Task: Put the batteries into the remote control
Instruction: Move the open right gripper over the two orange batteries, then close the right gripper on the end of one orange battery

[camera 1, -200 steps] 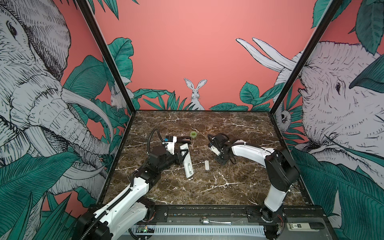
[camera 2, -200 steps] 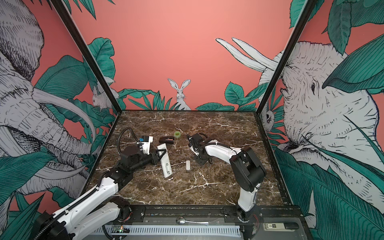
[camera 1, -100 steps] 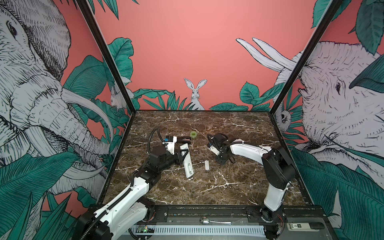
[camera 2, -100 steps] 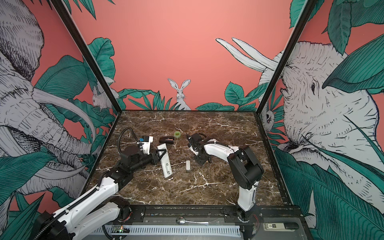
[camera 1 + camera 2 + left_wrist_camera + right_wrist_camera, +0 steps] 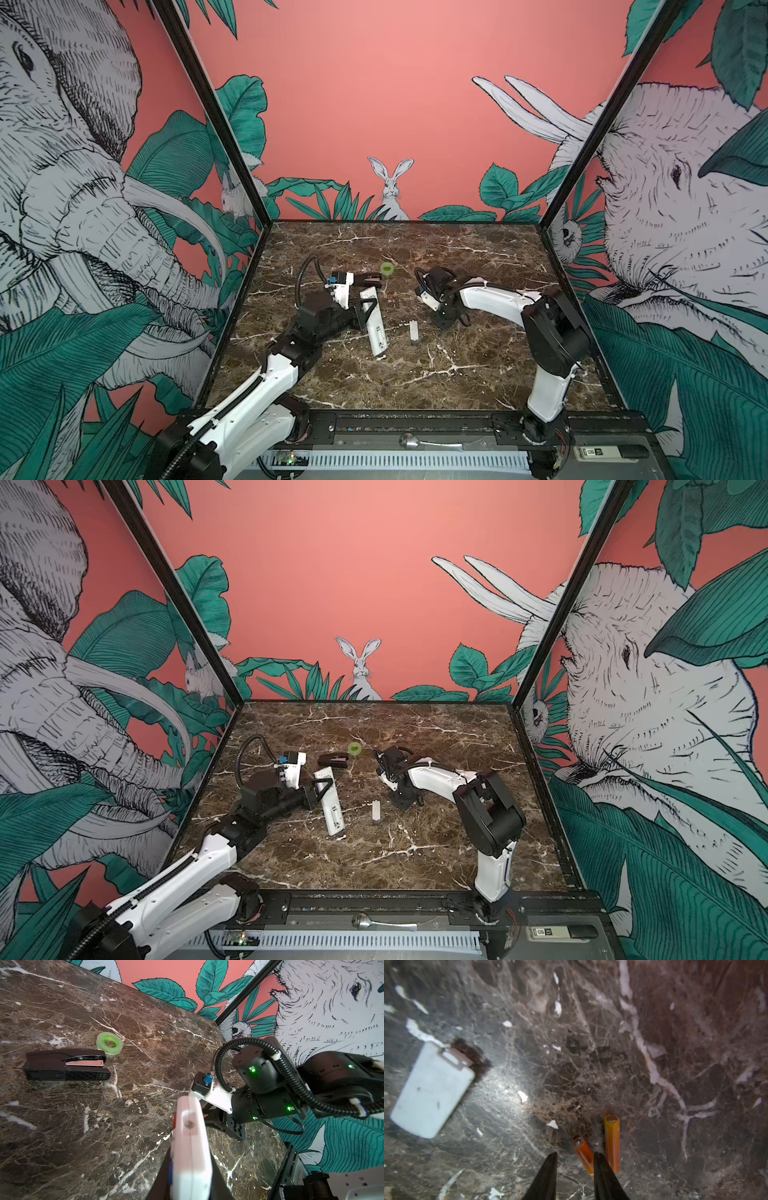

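Observation:
The long white remote control (image 5: 375,330) (image 5: 331,808) rests with its near end on the marble and its far end in my left gripper (image 5: 365,306) (image 5: 318,789), which is shut on it. In the left wrist view the remote control (image 5: 191,1142) stands edge-on between the dark fingers of the left gripper (image 5: 190,1178). My right gripper (image 5: 446,323) (image 5: 405,802) points down at the table to the right. In the right wrist view the right gripper (image 5: 575,1155) is open. One orange battery (image 5: 582,1152) lies slanted in the gap against one finger. The other battery (image 5: 612,1142) lies just outside that finger.
A small white battery cover (image 5: 413,331) (image 5: 376,811) (image 5: 431,1091) lies between the remote and the right gripper. A black stapler-like object (image 5: 365,279) (image 5: 333,760) (image 5: 66,1065) and a green tape roll (image 5: 387,269) (image 5: 354,749) (image 5: 109,1043) sit further back.
The right arm's elbow has shifted slightly to the left, its gripper staying low over the same spot. The left gripper and the remote have not moved.

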